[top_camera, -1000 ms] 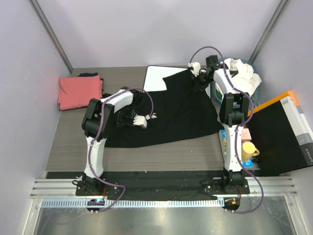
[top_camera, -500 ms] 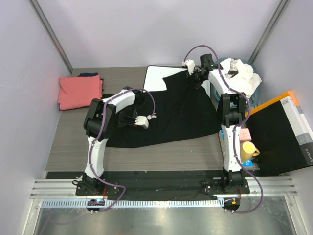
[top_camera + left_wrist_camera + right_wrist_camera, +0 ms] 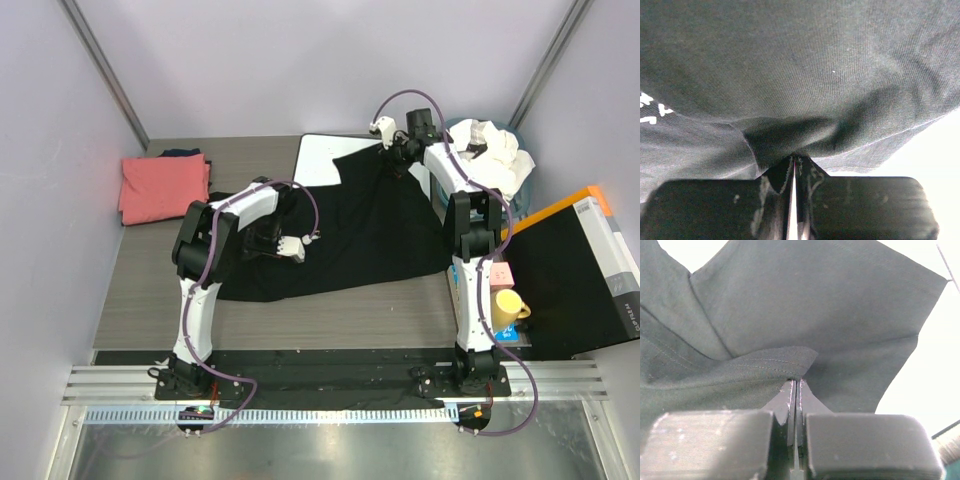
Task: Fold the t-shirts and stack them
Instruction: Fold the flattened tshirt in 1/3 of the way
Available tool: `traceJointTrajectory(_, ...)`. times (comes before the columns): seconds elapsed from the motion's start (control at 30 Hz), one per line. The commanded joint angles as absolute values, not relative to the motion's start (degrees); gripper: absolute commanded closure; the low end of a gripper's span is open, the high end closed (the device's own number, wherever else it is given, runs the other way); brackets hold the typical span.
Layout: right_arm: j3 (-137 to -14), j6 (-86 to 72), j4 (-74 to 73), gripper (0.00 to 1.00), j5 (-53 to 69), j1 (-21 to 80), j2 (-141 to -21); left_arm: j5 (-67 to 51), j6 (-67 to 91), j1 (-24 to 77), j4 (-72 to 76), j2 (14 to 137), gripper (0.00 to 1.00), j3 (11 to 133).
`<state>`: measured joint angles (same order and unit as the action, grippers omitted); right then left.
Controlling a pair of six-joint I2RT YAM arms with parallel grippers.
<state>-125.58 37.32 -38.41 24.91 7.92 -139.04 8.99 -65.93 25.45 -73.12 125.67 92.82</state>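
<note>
While spread wrinkled across frame centre, soft black cloth t-shirt (image 3: 370,240) bunches at two pinches: left gripper (image 3: 795,162) closed tight on mid-left fold, right gripper (image 3: 795,385) closed tight on stitched hem, upper right.

Bare bench (image 3: 150,290) is left at near left. The right side is obstructed by a yellow mug (image 3: 508,305) and heaped white t-shirts (image 3: 495,148).

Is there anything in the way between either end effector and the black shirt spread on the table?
Nothing visible does. The left end effector and the right end effector are each closed on a pinch of the black shirt, gripping the cloth directly.
</note>
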Motion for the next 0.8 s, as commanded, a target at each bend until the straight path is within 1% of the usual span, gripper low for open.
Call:
traceJointTrajectory(0.0,-124.98,35.6,-31.03,0.99,22.07,8.44,-133.51,6.86,-65.39,26.02,-73.21,126.39,1.0,94.22)
traceJointTrajectory(0.03,-124.55,35.07,-29.72,0.99,20.93,8.52,-133.24,6.77,-65.3,26.02,-73.13,126.47,1.0,94.31)
traceJointTrajectory(0.07,-123.93,35.24,-29.36,0.95,20.13,8.79,-133.33,6.85,-65.39,26.1,-73.21,126.47,1.0,94.31)
traceJointTrajectory(0.13,-123.66,35.51,-29.35,0.74,17.16,9.4,-133.68,6.77,-65.3,26.02,-73.13,126.39,1.0,94.22)
traceJointTrajectory(0.17,-123.31,36.38,-29.53,0.59,16.7,9.49,-133.59,6.85,-65.3,26.1,-73.21,126.3,1.0,94.13)
traceJointTrajectory(0.2,-122.79,36.82,-29.62,0.55,16.44,9.58,-133.33,6.86,-65.3,26.02,-73.21,126.3,1.0,94.22)
traceJointTrajectory(0.27,-121.65,37.18,-29.62,0.51,16.61,9.58,-132.19,6.94,-65.13,26.02,-73.39,126.21,1.0,94.13)
traceJointTrajectory(0.33,-121.46,36.92,-29.62,0.48,16.79,9.58,-131.4,6.86,-65.13,26.02,-73.48,126.12,1.0,93.96)
traceJointTrajectory(0.4,-122.34,35.34,-29.71,0.47,17.84,9.58,-130.52,6.77,-65.04,26.02,-73.56,126.04,1.0,93.87)
traceJointTrajectory(0.5,-125.15,33.49,-33.64,0.55,24.94,9.93,-130.43,6.68,-65.04,26.1,-73.48,126.21,1.0,93.87)
traceJointTrajectory(0.53,-127.16,32.88,-34.62,0.59,26.27,10.28,-130.69,6.77,-65.04,26.19,-73.48,126.21,1.0,93.95)
traceJointTrajectory(0.57,-128.13,32.44,-35.67,0.61,29.06,11.15,-131.13,6.85,-65.13,26.19,-73.3,126.12,1.0,94.04)
traceJointTrajectory(0.67,-130.17,32.26,-39.28,0.62,33.29,12.74,-132.1,6.77,-65.3,26.28,-73.56,126.12,1.0,94.13)
traceJointTrajectory(0.77,-129.2,32.87,-41.22,0.6,35.15,15.29,-132.71,6.94,-65.48,26.37,-73.39,125.95,1.0,93.87)
